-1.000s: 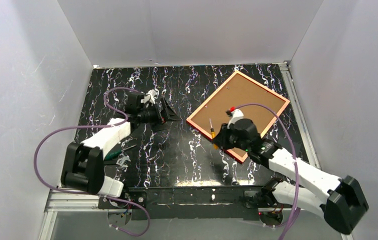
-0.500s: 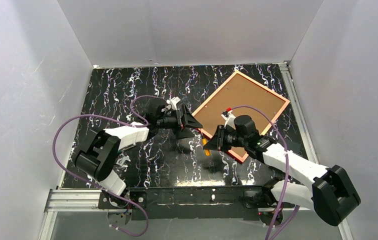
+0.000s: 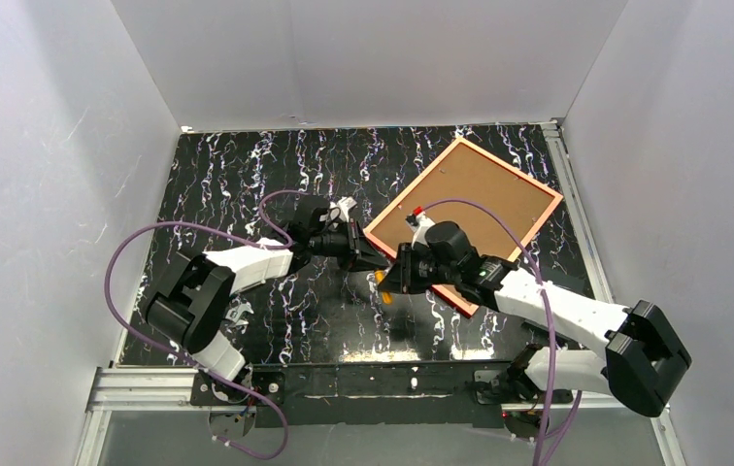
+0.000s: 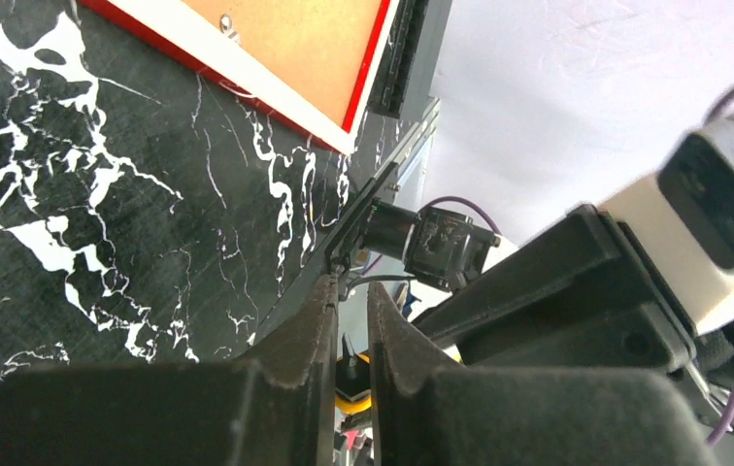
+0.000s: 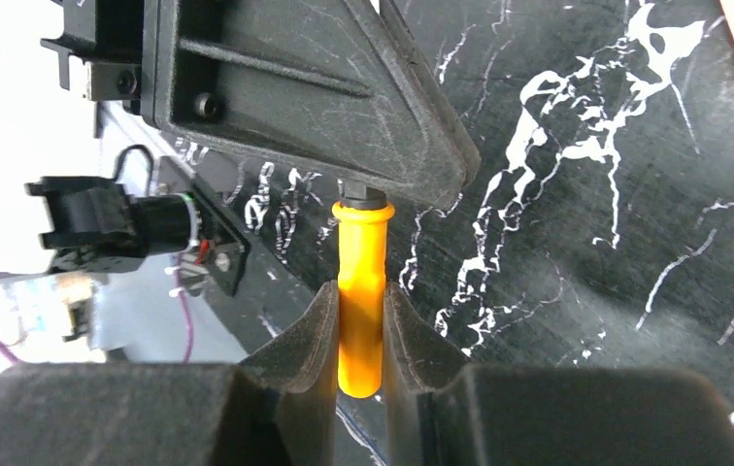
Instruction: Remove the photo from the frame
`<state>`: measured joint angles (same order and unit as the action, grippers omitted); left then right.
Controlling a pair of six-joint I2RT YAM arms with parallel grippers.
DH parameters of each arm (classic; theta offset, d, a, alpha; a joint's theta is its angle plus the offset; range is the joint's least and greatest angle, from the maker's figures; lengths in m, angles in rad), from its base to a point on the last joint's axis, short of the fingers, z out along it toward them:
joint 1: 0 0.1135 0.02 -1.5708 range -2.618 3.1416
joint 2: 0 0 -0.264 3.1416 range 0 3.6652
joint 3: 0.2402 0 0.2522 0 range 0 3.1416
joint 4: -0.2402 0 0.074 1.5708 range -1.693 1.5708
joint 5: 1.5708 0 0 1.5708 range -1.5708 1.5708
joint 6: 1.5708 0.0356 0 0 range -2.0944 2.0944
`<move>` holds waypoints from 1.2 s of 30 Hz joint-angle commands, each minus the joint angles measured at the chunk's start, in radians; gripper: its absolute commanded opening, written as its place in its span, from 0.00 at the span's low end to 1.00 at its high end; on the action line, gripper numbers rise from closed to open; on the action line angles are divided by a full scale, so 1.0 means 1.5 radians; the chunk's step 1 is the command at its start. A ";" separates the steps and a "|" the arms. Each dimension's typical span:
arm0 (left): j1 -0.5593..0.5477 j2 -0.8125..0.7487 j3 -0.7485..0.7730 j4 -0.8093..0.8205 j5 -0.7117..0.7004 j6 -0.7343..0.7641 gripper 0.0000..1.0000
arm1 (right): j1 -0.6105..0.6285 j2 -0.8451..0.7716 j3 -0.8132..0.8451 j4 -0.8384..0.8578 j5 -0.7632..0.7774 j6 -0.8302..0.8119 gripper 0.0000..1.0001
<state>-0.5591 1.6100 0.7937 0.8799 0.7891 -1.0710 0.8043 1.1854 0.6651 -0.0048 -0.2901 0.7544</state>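
The frame [image 3: 509,168] lies back side up at the table's right, its red-orange rim around a brown backing board [image 3: 470,199]. The photo is hidden under that board. My right gripper [image 3: 387,282] hovers just left of the frame's near corner, shut on the orange handle of a screwdriver [image 5: 360,262]. My left gripper [image 3: 375,260] meets it tip to tip, its jaws drawn in around the screwdriver's thin shaft above the handle collar [image 4: 375,374]. In the left wrist view the left gripper [image 4: 350,283] shows only a narrow slit, and the frame's corner [image 4: 368,68] lies beyond the jaw tips.
A small tool [image 3: 235,309] lies on the black marbled table beside the left arm's base. White walls close in the left, back and right sides. A metal rail [image 3: 582,223] runs along the table's right edge, close to the frame.
My left arm swung right to meet the right gripper, and its jaws went from wide open to nearly closed on the screwdriver shaft. The right gripper carried the screwdriver leftward off the frame.
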 commanded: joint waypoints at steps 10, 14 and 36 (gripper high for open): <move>0.033 0.005 0.017 -0.100 0.059 -0.138 0.00 | 0.297 0.054 0.178 -0.199 0.609 -0.130 0.73; 0.033 -0.027 -0.028 -0.007 0.031 -0.298 0.00 | 0.388 0.090 0.206 -0.208 0.765 -0.137 0.75; 0.030 -0.253 -0.088 -0.182 -0.097 -0.495 0.00 | 0.359 -0.124 0.009 0.156 0.630 -0.181 0.67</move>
<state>-0.5125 1.2781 0.6537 0.6601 0.6392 -1.7935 1.3628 1.0096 0.6559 0.1226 0.6914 0.4927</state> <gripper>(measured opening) 0.110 0.683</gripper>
